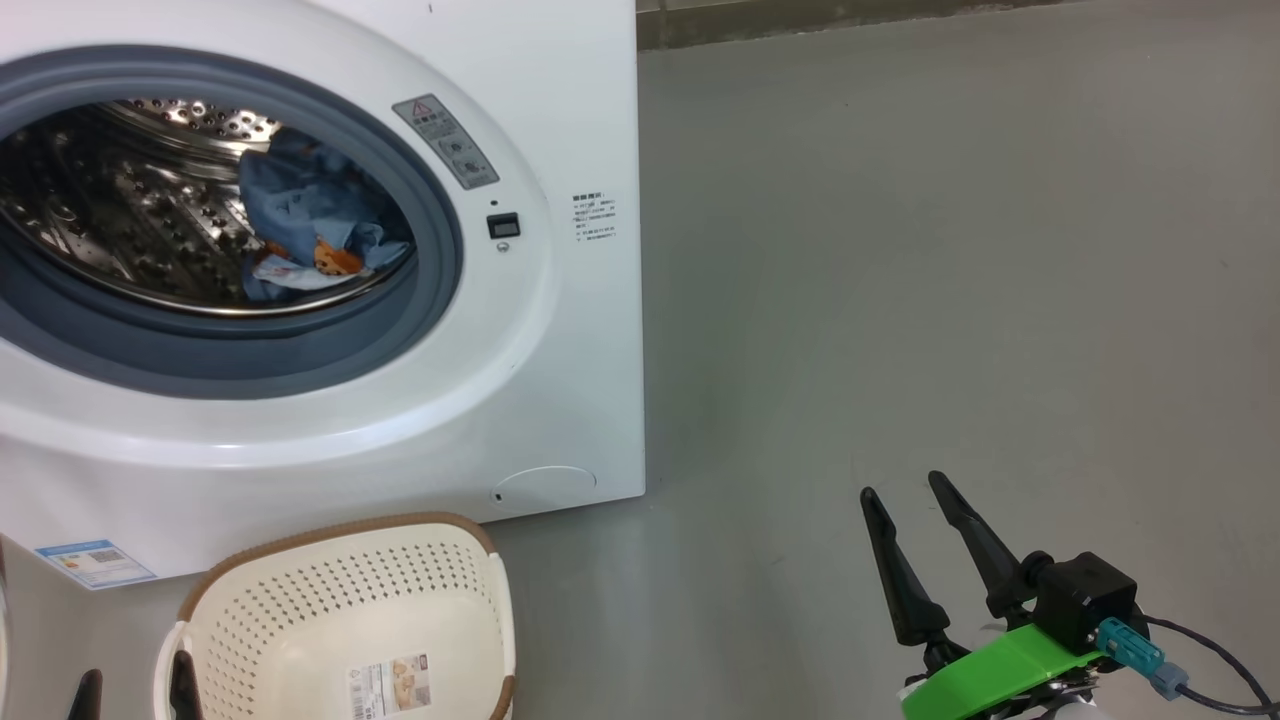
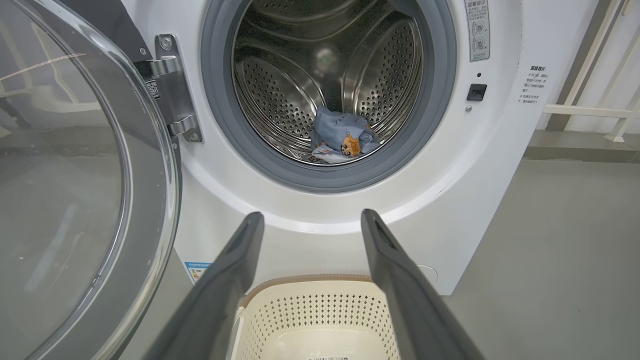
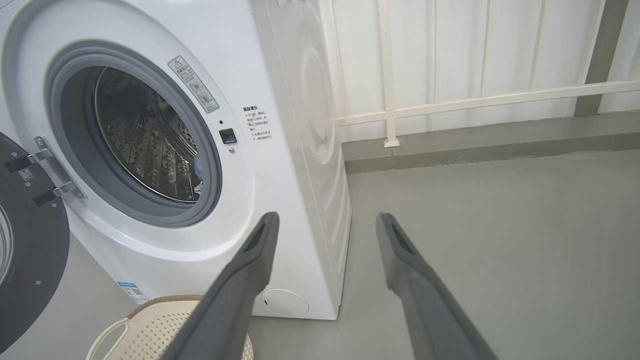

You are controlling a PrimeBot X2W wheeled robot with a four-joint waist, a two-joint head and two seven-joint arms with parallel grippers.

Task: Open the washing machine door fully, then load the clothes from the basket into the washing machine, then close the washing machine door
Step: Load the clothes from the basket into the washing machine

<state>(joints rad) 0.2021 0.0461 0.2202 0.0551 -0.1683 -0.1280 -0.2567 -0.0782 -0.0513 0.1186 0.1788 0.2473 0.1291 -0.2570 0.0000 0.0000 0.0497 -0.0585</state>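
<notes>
A: Done loading, by the look of it? Seeing the clothes point(image 1: 310, 230) heaped low in the drum of the washing machine point(image 1: 560, 330), and nothing in the basket point(image 1: 330, 580) just in front of the washing machine but a label sticker point(image 1: 390, 685).

B: Looks so. Leaves only shutting the washing machine door point(image 2: 75, 200), swung wide on its hinge point(image 2: 172, 85) at the washing machine's left side.

A: Which arm to use?

B: Take the left gripper point(image 2: 312, 215), hanging over the basket and facing the washing machine's opening, fingers spread apart, holding nothing. Reach round to the door's outer face, far from the hinge. Push in one smooth arc towards the latch socket point(image 1: 503, 225) right of the opening. Check first for cloth trailing over the grey gasket point(image 2: 330, 177); hard to judge from here, probably none.

A: And the right gripper point(image 1: 903, 484)?

B: Low, well right of the washing machine, fingers likewise apart and empty. Keep out of the door's sweep.

A: Surroundings?

B: Smooth grey floor point(image 1: 900, 250) under and beside the washing machine. Pale panelled wall point(image 3: 450, 50) with a white rail point(image 3: 475, 104) behind the washing machine.
</notes>
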